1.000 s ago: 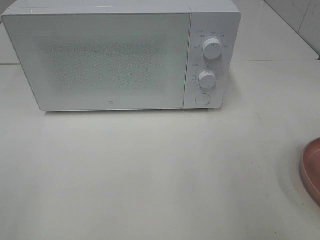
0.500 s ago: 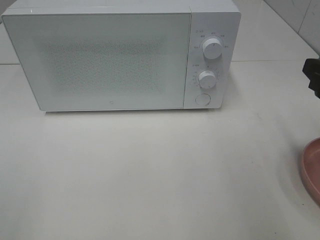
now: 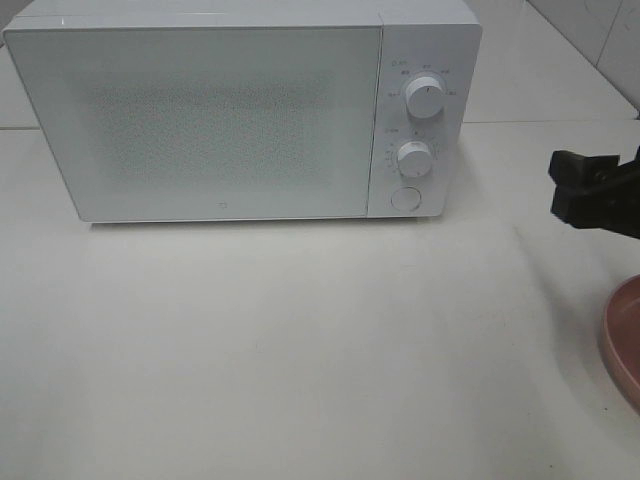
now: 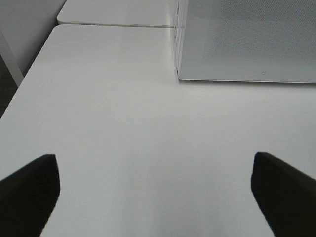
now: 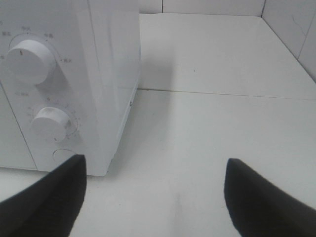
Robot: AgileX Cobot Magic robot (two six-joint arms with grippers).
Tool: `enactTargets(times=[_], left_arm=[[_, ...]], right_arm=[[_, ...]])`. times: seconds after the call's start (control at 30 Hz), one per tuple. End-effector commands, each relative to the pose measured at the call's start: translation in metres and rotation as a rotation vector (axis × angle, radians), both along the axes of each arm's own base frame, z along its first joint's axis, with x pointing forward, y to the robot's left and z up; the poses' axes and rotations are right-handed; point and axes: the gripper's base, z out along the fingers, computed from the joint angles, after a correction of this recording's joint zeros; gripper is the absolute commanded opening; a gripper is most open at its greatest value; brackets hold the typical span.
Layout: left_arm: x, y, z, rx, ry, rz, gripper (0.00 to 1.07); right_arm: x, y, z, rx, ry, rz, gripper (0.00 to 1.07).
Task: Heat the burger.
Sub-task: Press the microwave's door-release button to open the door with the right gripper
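Burger is not being shown by any camera, so its place cannot be told. The left gripper (image 4: 157, 197) is being held with its jaws spread wide and nothing between them, low over the bare white table (image 4: 123, 113). The right gripper (image 3: 562, 190) is likewise being held wide open and empty, in the air to the right of the microwave (image 3: 200, 120), apart from it and about level with the lower knob (image 3: 413, 157). The microwave door is being seen shut. A pink plate (image 3: 625, 340) is being cut off by the right edge, below that gripper. Open tabletop is lying in front of the oven; a tiled wall (image 3: 610, 40) is bounding the far right corner.
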Motion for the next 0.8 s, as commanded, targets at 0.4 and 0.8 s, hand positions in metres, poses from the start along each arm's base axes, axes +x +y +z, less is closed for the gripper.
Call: enactTargets(times=[0.4, 0.8], left_arm=[[-0.002, 0.0, 0.0, -0.001, -0.025, -0.004, 0.98], [-0.002, 0.0, 0.0, -0.001, -0.025, -0.004, 0.98]], right_arm=[[0.001, 0.033, -0.019, -0.054, -0.045, -0.074, 0.75], [-0.004, 0.067, -0.031, -0.061, -0.062, -0.028, 0.75]])
